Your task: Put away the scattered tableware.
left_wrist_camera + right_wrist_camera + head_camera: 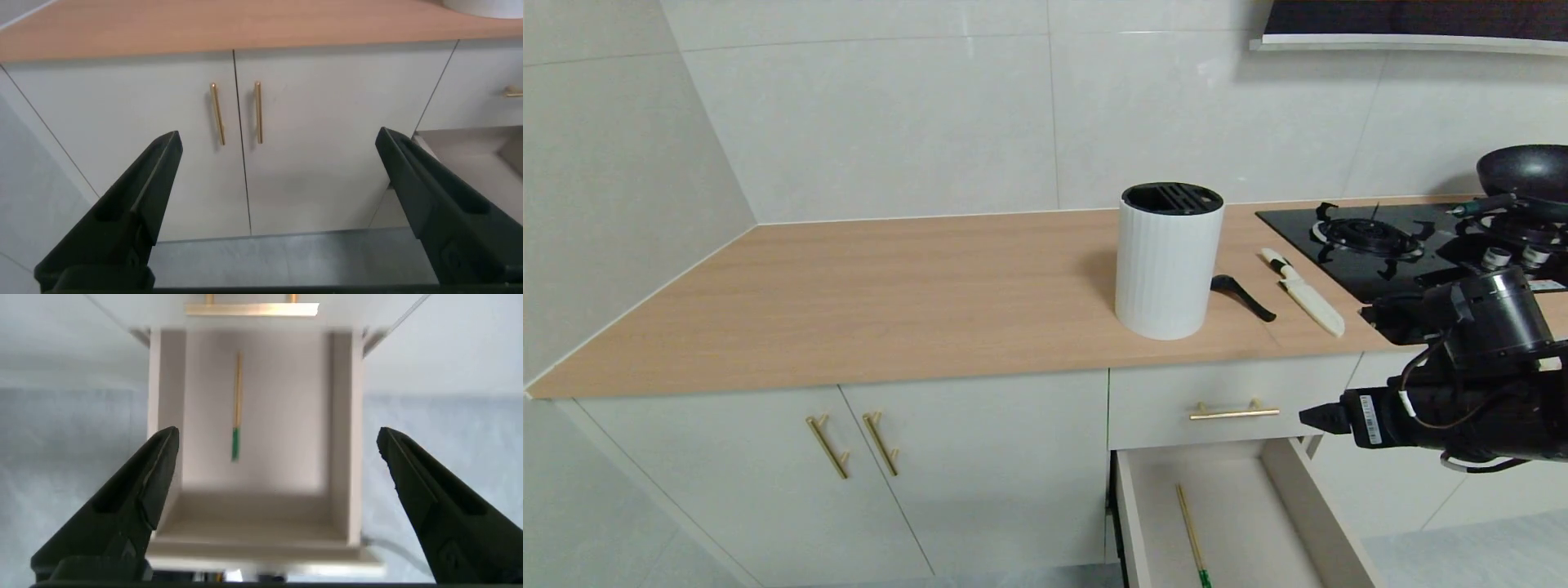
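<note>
White ribbed holder (1169, 273), black spoon (1241, 296), cream knife (1305, 293), green-tipped chopstick (1191, 531), wood-grain counter (890, 294).

The left and centre of the frame are bare desk (890, 286), with wide room to pass. Centre-right, the tall white holder (1169, 269) stands in my way. A black spoon (1241, 296) lies just beside it, then a knife (1303, 292), with narrow gaps between them. The hob (1372, 237) and pan (1525, 170) crowd the far right. At lower centre-right the drawer (1307, 506) lies open, a chopstick (1191, 527) left of its middle. My right hand (1315, 417) hangs just beside it, fingers spread.
</note>
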You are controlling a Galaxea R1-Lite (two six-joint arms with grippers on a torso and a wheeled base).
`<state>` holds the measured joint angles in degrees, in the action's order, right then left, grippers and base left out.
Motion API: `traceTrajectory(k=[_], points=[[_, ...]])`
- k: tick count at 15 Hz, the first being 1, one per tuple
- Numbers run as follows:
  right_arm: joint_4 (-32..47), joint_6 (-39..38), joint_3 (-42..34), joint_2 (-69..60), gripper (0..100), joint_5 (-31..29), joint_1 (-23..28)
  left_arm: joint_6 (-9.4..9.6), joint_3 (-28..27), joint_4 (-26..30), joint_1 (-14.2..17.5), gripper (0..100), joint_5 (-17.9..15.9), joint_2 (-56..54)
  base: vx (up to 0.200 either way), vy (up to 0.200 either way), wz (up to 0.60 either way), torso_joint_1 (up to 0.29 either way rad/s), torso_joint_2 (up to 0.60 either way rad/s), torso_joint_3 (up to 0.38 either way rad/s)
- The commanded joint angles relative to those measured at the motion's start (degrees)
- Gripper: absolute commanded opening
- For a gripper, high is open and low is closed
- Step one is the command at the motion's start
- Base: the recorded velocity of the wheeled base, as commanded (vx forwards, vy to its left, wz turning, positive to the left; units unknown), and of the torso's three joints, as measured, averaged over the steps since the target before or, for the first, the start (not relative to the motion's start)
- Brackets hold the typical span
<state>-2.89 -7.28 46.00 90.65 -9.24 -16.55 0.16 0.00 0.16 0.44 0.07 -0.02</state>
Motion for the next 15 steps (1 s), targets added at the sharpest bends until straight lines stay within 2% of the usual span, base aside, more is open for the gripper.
traceTrajectory(k=[1, 2, 3, 5, 6, 8, 9, 10, 15], points=[[-3.2, 3.3, 0.5, 1.4, 100, 0.2, 3.6, 0.02, 0.0, -0.1, 0.0, 100, 0.0, 0.0, 0.000, 0.000, 0.00, 0.041, -0.09, -0.041], [-7.1, 6.2, 1.7, 3.7, 100, 1.6, 5.9, 0.02, 0.0, 0.0, 0.0, 100, 0.0, 0.0, 0.000, 0.000, 0.00, 0.041, -0.05, -0.027], [-11.1, 8.2, 5.5, 7.3, 100, 6.0, 8.1, 0.02, 0.0, 0.0, 0.0, 100, 0.0, 0.0, 0.000, 0.000, 0.00, 0.000, 0.00, 0.000], [-12.0, 8.3, 13.2, 12.9, 100, 12.1, 10.4, 0.02, 0.0, 0.0, 0.0, 100, 0.0, 0.0, 0.000, 0.000, 0.00, 0.000, 0.00, 0.000], [-12.0, 8.3, 19.7, 18.2, 100, 15.5, 11.5, 0.02, 0.0, 0.0, 0.0, 100, 0.0, 0.0, 0.000, 0.000, 0.00, 0.000, 0.00, 0.000], [-12.0, 9.3, 28.4, 25.2, 100, 16.9, 12.0, 0.02, 0.0, 0.0, 0.0, 100, 0.0, 0.0, 0.000, 0.000, 0.00, 0.000, 0.00, 0.000], [-11.9, 10.6, 30.4, 26.7, 100, 17.0, 12.2, 0.02, 0.0, 0.0, 0.0, 100, 0.0, 0.0, 0.000, 0.000, 0.00, 0.000, 0.00, 0.000], [-12.0, 14.2, 34.5, 29.9, 100, 17.3, 13.0, 0.02, 0.0, 0.0, 0.0, 100, 0.0, 0.0, 0.000, 0.000, 0.00, 0.000, 0.00, 0.000], [-12.6, 16.3, 37.4, 34.1, 100, 23.9, 13.2, 0.02, 0.0, 0.0, 0.0, 100, 0.0, 0.0, 0.000, 0.000, 0.00, 0.000, 0.00, 0.000]])
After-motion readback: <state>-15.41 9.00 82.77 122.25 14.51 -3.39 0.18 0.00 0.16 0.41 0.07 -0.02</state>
